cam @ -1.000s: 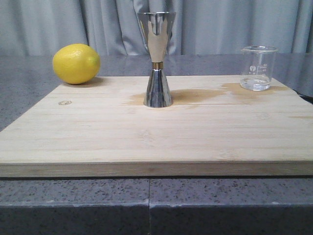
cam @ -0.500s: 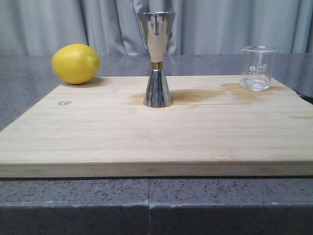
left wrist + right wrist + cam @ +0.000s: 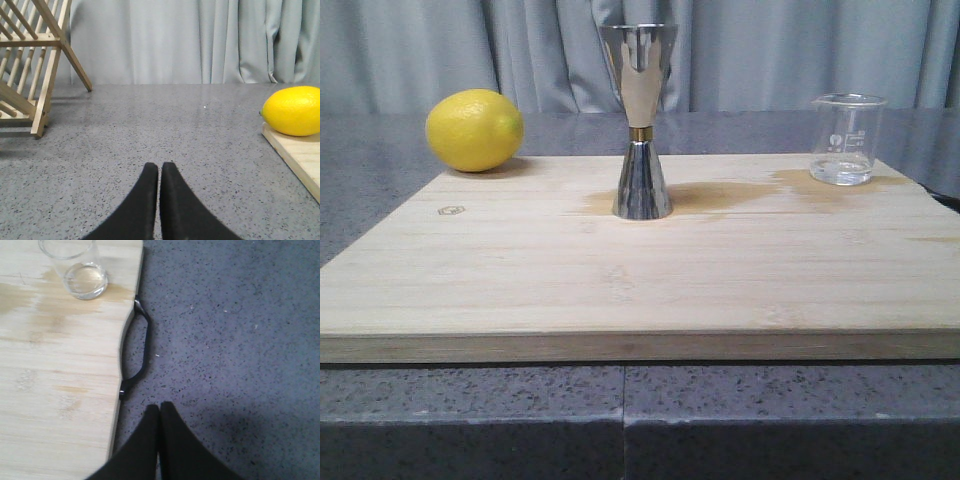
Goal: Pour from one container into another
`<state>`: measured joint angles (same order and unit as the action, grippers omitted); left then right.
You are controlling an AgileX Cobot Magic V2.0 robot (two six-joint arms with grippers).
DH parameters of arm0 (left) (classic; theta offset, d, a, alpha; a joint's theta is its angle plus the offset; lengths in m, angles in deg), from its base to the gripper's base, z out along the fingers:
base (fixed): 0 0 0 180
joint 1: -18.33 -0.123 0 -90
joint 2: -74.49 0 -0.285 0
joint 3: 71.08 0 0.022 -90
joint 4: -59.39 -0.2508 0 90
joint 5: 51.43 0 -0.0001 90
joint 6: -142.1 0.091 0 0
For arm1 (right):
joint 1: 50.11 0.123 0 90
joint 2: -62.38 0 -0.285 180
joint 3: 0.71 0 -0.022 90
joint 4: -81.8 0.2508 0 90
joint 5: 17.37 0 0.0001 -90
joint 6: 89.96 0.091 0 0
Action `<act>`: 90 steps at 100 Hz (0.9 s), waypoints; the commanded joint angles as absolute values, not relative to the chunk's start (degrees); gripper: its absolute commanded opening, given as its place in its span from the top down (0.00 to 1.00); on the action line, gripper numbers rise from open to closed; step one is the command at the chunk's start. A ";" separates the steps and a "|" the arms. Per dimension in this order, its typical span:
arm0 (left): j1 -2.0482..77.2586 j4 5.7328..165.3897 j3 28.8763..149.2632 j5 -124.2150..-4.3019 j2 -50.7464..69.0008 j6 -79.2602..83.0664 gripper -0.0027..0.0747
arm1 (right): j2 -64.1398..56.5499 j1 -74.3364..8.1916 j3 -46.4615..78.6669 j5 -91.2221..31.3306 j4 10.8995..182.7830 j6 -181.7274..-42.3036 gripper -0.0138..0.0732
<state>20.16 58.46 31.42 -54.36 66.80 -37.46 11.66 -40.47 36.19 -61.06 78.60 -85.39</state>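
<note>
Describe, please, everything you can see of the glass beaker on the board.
The glass beaker is small, clear and cylindrical, with a flared rim, a pouring lip and white graduation marks. It stands upright near the far right corner of the wooden cutting board, on a darker damp-looking stain. A little clear liquid seems to sit at its bottom. Nothing but the board touches it; neither hand is near it.

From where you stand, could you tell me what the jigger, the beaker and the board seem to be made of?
The jigger looks like polished steel: mirror reflections, with a thin gold band at its waist. The beaker appears to be clear glass, see-through with white printed marks. The board looks like pale unvarnished wood, perhaps bamboo, with visible grain and darker damp-looking stains.
</note>
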 commanded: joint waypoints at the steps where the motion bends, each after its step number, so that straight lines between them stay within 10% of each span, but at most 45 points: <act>1: 20.05 58.97 29.82 -51.43 68.47 -37.18 0.99 | 11.79 -40.77 34.22 -58.09 77.83 -85.75 0.89; 90: 20.05 60.08 29.82 -53.66 68.22 -37.18 0.99 | 11.79 -40.77 34.22 -58.17 77.83 -85.75 0.89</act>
<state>20.16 59.39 31.42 -57.75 67.06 -37.28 11.66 -40.47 36.19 -61.16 78.60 -85.39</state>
